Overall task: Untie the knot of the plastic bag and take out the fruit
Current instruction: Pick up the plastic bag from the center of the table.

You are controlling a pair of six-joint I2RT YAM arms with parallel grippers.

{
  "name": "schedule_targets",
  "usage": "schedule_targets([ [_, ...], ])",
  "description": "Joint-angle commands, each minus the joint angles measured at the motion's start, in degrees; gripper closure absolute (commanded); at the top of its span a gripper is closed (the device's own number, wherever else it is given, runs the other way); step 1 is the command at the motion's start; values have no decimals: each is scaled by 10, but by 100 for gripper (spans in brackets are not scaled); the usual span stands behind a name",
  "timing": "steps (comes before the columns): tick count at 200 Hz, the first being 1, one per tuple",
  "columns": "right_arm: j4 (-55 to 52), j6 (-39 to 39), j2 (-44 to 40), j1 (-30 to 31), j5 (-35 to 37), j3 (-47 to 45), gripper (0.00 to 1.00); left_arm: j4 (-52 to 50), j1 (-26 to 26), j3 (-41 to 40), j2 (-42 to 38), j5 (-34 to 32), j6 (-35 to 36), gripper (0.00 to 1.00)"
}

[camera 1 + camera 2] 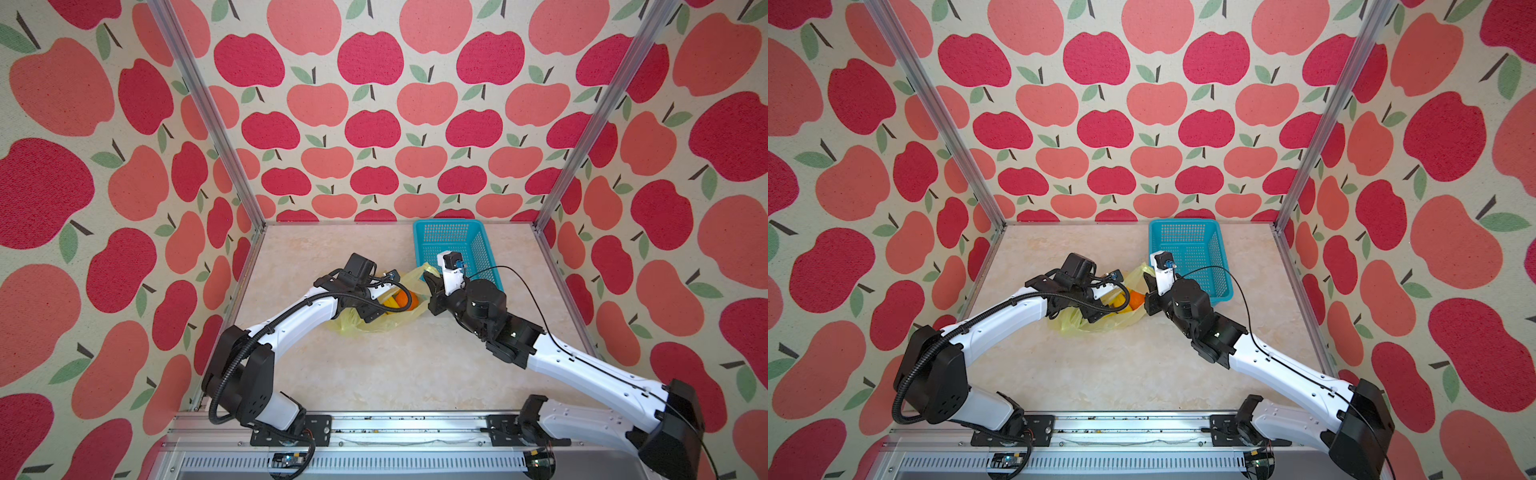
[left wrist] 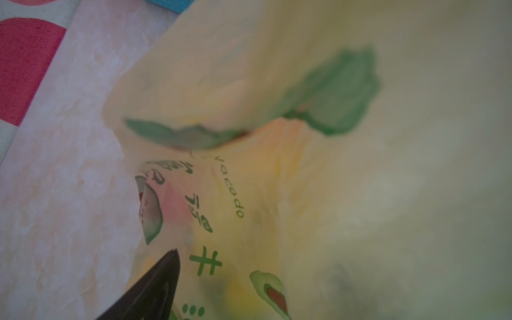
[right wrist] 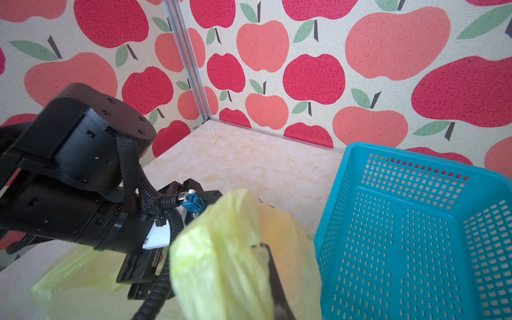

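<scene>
Inside the plastic bag [image 1: 357, 326], film partly hides my left gripper [image 1: 380, 301]; its jaws are open, but how wide and whether they are moving I cannot tell. The right gripper [image 1: 430, 282] has its jaws clamped on the rim; a slip might bury the fruit [image 1: 402, 299].

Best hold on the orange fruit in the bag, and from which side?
Pinch the orange fruit across its round sides, probably from above through the open mouth of the plastic bag: it lies exposed there, the right pincer holding the rim up.

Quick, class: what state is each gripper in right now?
Left gripper: open at the plastic bag; how wide, and whether moving, cannot tell.
Right gripper: closed on the plastic bag.
</scene>
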Motion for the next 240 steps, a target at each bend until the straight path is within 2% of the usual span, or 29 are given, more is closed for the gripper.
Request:
schedule_targets([
  [1, 14, 8, -12, -4, 14, -8, 100, -1, -1, 5, -14, -17, 12, 22],
  [16, 15, 9, -11, -5, 11, -8, 100, 11, -1, -1, -21, -15, 15, 35],
  [46, 20, 10, -14, -4, 5, -12, 100, 46, 0, -4, -32, -43, 10, 84],
  [68, 27, 9, -21, -4, -4, -22, 97, 74, 3, -5, -44, -74, 8, 100],
  [95, 40, 6, -30, -4, -21, -32, 79, 97, 4, 11, -53, -106, 14, 100],
  [107, 38, 7, -34, -5, -22, -34, 61, 101, 5, 26, -55, -122, 16, 100],
  [122, 27, 8, -39, -4, -23, -30, 33, 104, 8, 48, -56, -132, 24, 100],
  [156, -63, 31, -68, -5, -16, 24, 1, 86, 29, 116, -33, -129, 44, 100],
  [177, -140, 96, -91, -6, -1, 85, 1, 69, 45, 178, -1, -133, 47, 100],
  [199, -178, 146, -108, -9, -42, 135, 1, 34, 56, 258, 50, -152, 54, 100],
  [240, -169, 151, -133, -15, -74, 168, 1, -16, 56, 395, 131, -216, 77, 100],
])
